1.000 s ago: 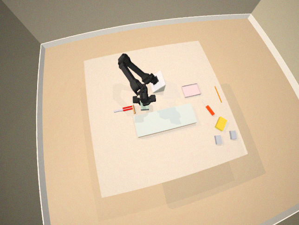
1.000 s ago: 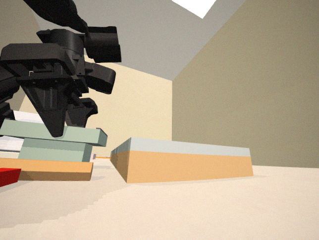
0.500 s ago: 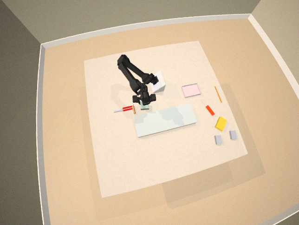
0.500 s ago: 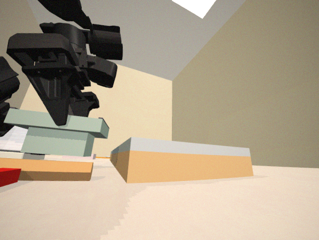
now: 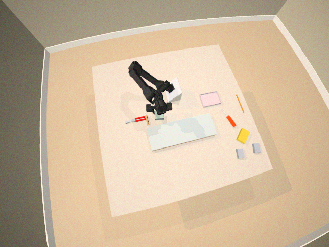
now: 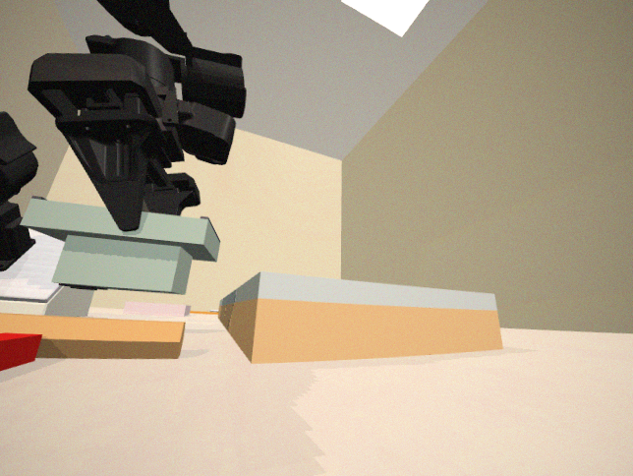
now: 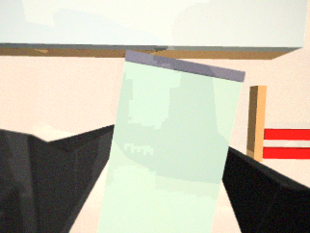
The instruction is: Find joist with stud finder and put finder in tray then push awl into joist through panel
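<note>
My gripper (image 5: pixel 160 112) (image 6: pixel 150 218) (image 7: pixel 167 140) is shut on the pale green stud finder (image 5: pixel 159 116) (image 6: pixel 120 264) (image 7: pixel 173 106), one finger on each long side. The stud finder hangs a little above the table, beside the near-left end of the floor panel (image 5: pixel 184 133) (image 6: pixel 378 327) (image 7: pixel 241 21), not over it. The panel has a pale top on an orange-brown base; the joist is hidden. The pink tray (image 5: pixel 210 99) (image 6: pixel 153 308) holds nothing. The awl (image 5: pixel 231 121), with an orange-red handle and thin shaft, lies right of the panel.
A wooden strip (image 5: pixel 147 120) (image 6: pixel 112 327) (image 7: pixel 260 116) and a red-handled tool (image 5: pixel 140 118) (image 6: pixel 18 348) (image 7: pixel 289 134) lie left of the stud finder. A white wedge-shaped stand (image 5: pixel 175 89) is behind it. An orange stick (image 5: pixel 240 103), a yellow block (image 5: pixel 242 135) and two grey blocks (image 5: pixel 240 153) (image 5: pixel 256 148) lie right.
</note>
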`<action>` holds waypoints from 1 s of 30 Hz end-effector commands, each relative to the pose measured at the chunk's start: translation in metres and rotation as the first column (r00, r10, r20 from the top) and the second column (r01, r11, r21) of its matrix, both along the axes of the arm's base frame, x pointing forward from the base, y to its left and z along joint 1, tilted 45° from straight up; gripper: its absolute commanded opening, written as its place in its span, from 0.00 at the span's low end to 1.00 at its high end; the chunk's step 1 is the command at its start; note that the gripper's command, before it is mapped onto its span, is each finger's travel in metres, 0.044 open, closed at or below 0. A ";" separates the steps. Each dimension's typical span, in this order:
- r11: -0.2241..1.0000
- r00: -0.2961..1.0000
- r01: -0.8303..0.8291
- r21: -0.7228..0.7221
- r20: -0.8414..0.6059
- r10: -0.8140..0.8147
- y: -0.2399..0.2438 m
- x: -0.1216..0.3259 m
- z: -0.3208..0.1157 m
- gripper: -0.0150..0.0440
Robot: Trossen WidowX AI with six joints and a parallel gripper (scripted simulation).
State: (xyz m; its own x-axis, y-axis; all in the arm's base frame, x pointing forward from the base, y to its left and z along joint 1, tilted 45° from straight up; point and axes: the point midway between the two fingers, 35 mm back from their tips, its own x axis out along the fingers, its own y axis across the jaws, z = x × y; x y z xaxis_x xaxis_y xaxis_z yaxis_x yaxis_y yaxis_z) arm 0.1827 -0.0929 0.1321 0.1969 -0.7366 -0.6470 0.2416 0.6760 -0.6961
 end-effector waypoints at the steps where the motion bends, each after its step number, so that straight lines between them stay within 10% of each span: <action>1: 1.000 1.000 -0.003 0.000 0.003 0.003 0.008 0.004 -0.005 0.25; 30: 0.994 1.000 0.004 0.105 0.004 -0.005 0.022 0.007 -0.025 0.25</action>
State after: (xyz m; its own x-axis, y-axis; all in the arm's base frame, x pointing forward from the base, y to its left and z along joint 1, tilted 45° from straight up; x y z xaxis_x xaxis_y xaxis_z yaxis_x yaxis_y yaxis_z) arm 0.1889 -0.0710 0.1066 0.1868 -0.6836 -0.7055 0.2461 0.7278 -0.6401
